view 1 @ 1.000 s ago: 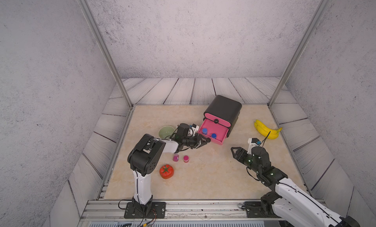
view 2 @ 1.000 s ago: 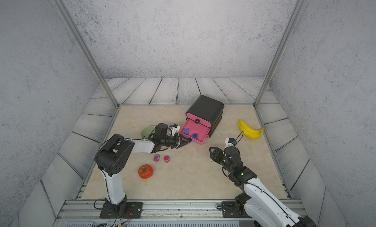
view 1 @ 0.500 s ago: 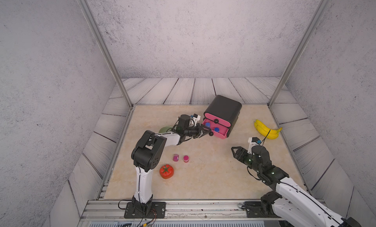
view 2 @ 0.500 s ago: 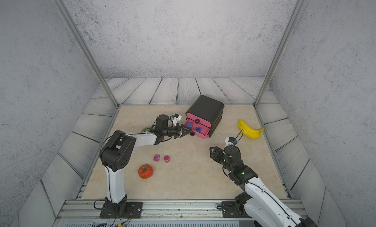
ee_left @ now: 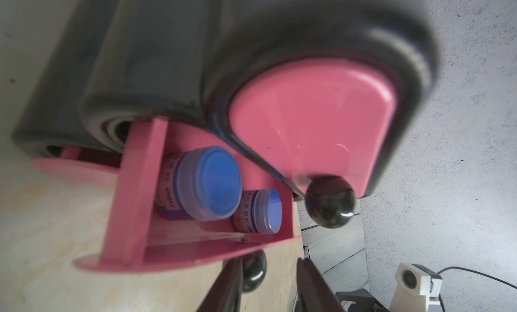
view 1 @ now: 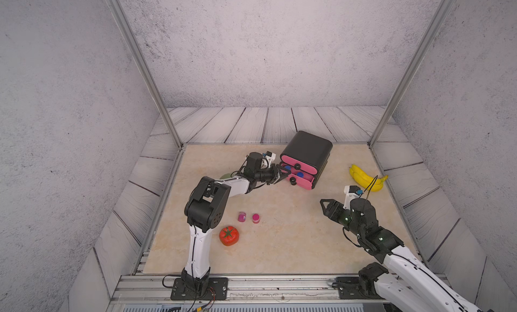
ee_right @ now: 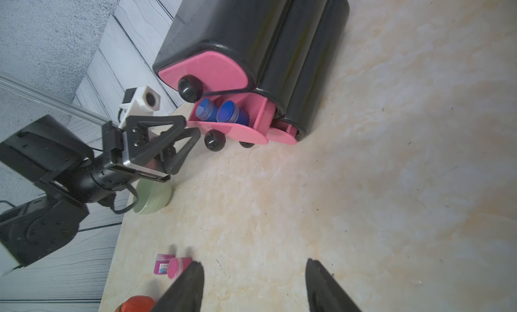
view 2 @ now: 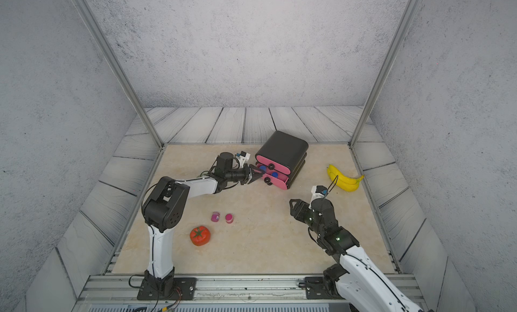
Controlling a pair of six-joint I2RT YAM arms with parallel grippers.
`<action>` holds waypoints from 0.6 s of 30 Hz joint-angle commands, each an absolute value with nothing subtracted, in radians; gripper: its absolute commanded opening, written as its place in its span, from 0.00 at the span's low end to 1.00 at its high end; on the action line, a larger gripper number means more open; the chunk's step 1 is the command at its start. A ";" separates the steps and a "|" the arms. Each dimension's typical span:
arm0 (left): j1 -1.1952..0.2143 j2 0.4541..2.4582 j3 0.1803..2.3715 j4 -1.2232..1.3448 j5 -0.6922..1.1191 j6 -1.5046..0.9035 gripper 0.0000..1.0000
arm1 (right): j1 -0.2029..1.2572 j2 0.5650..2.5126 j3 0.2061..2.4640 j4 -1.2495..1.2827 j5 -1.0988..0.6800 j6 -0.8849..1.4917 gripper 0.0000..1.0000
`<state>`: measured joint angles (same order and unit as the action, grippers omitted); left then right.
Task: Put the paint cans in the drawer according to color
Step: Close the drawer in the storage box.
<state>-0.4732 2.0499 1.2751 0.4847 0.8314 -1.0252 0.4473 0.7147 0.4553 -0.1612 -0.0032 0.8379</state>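
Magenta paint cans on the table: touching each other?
Apart. Both top views show a clear gap between one magenta paint can and the other magenta paint can. The right wrist view overlaps them, so it settles nothing.

Two blue paint cans (ee_left: 214, 181) (ee_left: 270, 209), two pink paint cans (view 1: 241, 216) (view 1: 255, 218), one tomato (view 1: 228, 235), one banana bunch (view 1: 365, 179), one green bowl (ee_right: 154, 195) and one black cabinet (view 1: 307, 146) with three pink drawers (ee_right: 212, 70).

Black cabinet (view 1: 307, 149) is standing with its middle drawer (ee_right: 235, 132) sitting partly open, holding two blue-lidded paint cans (ee_right: 229, 113); two magenta paint cans (view 1: 255, 218) are resting side by side, well apart from it.
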 commanded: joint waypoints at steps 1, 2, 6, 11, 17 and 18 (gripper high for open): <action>-0.451 1.948 1.221 0.454 0.804 -0.961 0.39 | 0.443 0.690 0.467 -0.178 0.036 0.821 0.62; -0.451 1.938 1.205 0.446 0.797 -0.956 0.40 | 0.442 0.687 0.462 -0.175 0.041 0.826 0.62; -0.451 1.957 1.156 0.479 0.789 -1.016 0.39 | 0.440 0.689 0.444 -0.158 0.054 0.847 0.62; -0.451 2.027 1.177 0.440 0.787 -1.036 0.33 | 0.436 0.702 0.439 -0.157 0.059 0.853 0.62; -0.453 2.094 1.243 0.418 0.802 -1.028 0.31 | 0.428 0.728 0.445 -0.160 0.056 0.843 0.62; -0.453 2.102 1.251 0.416 0.804 -1.028 0.31 | 0.427 0.733 0.451 -0.166 0.054 0.840 0.62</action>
